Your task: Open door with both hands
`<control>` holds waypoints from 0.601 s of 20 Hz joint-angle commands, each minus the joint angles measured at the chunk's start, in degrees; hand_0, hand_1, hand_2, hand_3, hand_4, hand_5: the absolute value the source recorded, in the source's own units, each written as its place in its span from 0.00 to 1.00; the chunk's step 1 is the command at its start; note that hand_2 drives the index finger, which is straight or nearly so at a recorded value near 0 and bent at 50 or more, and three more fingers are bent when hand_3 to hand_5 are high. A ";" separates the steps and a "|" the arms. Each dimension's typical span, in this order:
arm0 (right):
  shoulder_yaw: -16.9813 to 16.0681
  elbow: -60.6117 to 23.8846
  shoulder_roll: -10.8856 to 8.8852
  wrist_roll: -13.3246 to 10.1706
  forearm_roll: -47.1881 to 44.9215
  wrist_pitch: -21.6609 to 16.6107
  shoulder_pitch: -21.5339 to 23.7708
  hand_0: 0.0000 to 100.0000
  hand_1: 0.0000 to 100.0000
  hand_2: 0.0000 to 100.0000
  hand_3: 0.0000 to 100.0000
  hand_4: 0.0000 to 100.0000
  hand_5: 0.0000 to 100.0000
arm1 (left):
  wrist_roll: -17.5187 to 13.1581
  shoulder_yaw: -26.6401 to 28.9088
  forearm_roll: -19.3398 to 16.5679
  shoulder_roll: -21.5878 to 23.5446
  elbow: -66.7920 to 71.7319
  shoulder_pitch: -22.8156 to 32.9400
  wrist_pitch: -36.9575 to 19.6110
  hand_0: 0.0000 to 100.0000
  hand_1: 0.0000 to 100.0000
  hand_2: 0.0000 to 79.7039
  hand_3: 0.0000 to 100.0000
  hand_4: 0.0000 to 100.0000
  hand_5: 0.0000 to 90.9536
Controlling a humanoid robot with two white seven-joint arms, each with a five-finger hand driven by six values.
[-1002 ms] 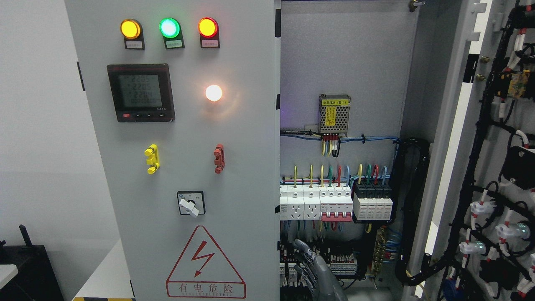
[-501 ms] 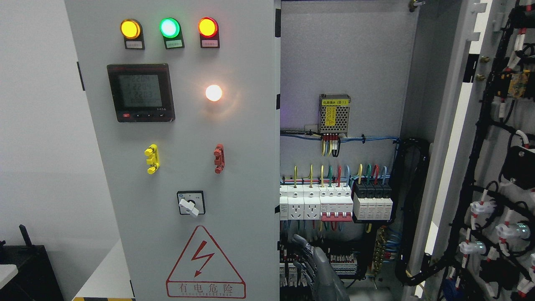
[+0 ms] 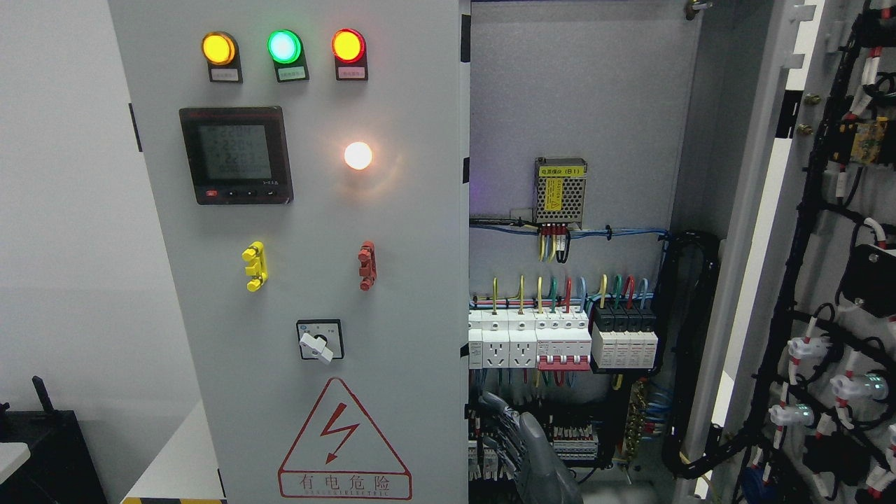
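Head view: right door point(image 3: 826, 280) already swung wide at right, left door point(image 3: 308, 280) shut at centre-left; one hand point(image 3: 521, 448) rises at bottom centre by its free edge, side unclear, fingers loosely apart, holding nothing. Left door looks like stiff, heavy, smooth sheet metal, so hook the free right edge, clear of live wiring point(image 3: 560, 329).

The right hand point(image 3: 521, 448), grey and metallic with jointed fingers point(image 3: 490, 402), has shifted left and a little upward over the last second. Its outstretched fingertips now sit closer to the right edge of the tall grey left cabinet door point(image 3: 392, 294), holding nothing. The figures on the black square meter display point(image 3: 235, 154) have also changed, though they are too small to read.
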 commanded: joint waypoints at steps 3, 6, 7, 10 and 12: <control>1.03 0.56 -2.47 0.12 -0.99 1.55 -1.61 0.00 0.00 0.00 0.00 0.00 0.00 | 0.02 0.00 0.00 0.00 0.00 0.00 0.03 0.00 0.00 0.00 0.00 0.03 0.00; 1.81 0.56 -2.57 0.12 -0.99 1.64 -1.61 0.00 0.00 0.00 0.00 0.00 0.00 | 0.02 0.00 0.00 0.00 0.00 0.00 0.03 0.00 0.00 0.00 0.00 0.03 0.00; 2.08 0.56 -2.57 0.21 -0.99 1.64 -1.87 0.00 0.00 0.00 0.00 0.00 0.00 | 0.02 0.00 0.00 0.00 0.00 0.00 0.03 0.00 0.00 0.00 0.00 0.03 0.00; 2.17 0.47 -2.57 0.21 -1.08 1.73 -2.40 0.00 0.00 0.00 0.00 0.00 0.00 | 0.02 0.00 0.00 0.00 0.00 0.00 0.03 0.00 0.00 0.00 0.00 0.03 0.00; 2.34 0.29 -2.57 0.82 -2.13 1.73 -2.40 0.00 0.00 0.00 0.00 0.00 0.00 | 0.02 0.00 0.00 0.00 0.00 0.00 0.03 0.00 0.00 0.00 0.00 0.03 0.00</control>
